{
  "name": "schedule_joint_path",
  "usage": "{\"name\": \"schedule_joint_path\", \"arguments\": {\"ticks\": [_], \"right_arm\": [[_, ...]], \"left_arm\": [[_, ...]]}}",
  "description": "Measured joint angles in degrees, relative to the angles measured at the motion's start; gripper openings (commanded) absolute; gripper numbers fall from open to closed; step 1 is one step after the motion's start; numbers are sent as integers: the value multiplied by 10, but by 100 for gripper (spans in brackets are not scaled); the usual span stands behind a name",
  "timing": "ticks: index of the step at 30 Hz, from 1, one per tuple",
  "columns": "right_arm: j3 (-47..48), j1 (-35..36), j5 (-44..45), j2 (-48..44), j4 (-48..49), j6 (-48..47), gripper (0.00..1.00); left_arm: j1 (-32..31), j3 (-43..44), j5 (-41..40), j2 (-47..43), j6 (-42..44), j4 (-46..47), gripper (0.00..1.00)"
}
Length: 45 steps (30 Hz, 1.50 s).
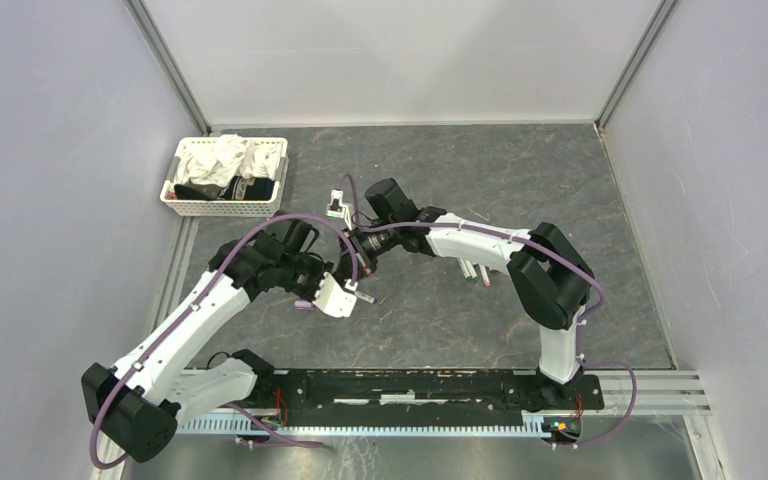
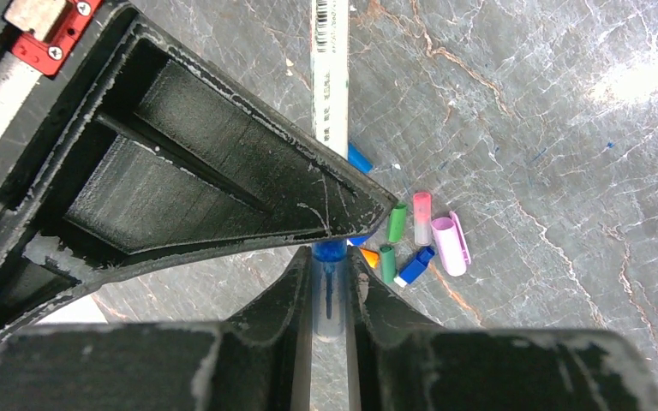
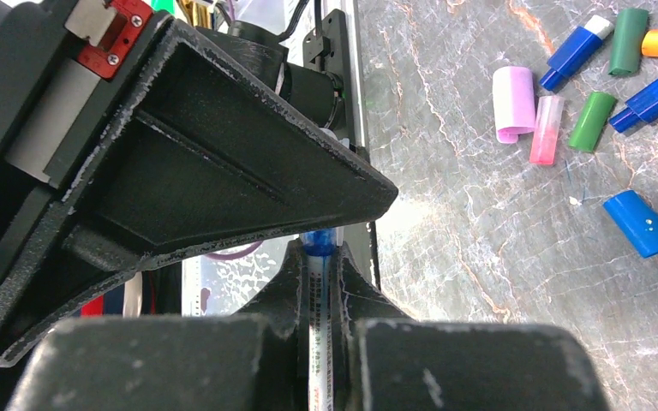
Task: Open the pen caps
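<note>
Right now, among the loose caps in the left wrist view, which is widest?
The pale lilac cap, at the right end of the cluster beside the slim pink cap; it is plainly fatter than all the others.

My top camera looks down from behind my bases [image 1: 558,372] toward the far wall [image 1: 400,60]. My 2 wrist cameras hang close over the table [image 2: 565,128], both showing the pen caps [image 2: 422,224].
</note>
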Motion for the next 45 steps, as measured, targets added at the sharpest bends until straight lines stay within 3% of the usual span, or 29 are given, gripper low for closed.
{"name": "schedule_joint_path", "arguments": {"ticks": [10,15,19,24,29,33,35,37,41,42,44,45], "right_arm": [[-7,0,6,-16,-7,-16,0],[-22,0,16,-33,-9,-27,19],[-26,0,21,-39,-7,-30,42],[-39,0,29,-41,-7,-31,47],[-44,0,30,-46,-6,-30,41],[-44,1,30,-47,0,-26,25],[-44,1,29,-47,7,-17,10],[-44,1,26,-47,15,-9,2],[-45,1,25,-47,18,5,0],[-45,1,26,-47,20,6,0],[-54,1,24,-47,38,20,0],[-59,1,23,-47,47,28,0]], "left_arm": [[-3,0,3,-12,0,4,2],[-4,-2,14,-14,0,10,2],[-3,-2,18,-14,0,14,2],[-3,-2,17,-14,0,21,2],[-3,-2,17,-14,0,21,2],[-3,-2,18,-15,0,21,2],[-3,-2,18,-15,0,21,2],[-3,-2,17,-15,0,22,2],[-2,-2,16,-16,1,22,3],[-2,-2,15,-16,1,22,12],[-2,-2,14,-14,1,20,40],[-2,-2,14,-13,1,20,45]]}}
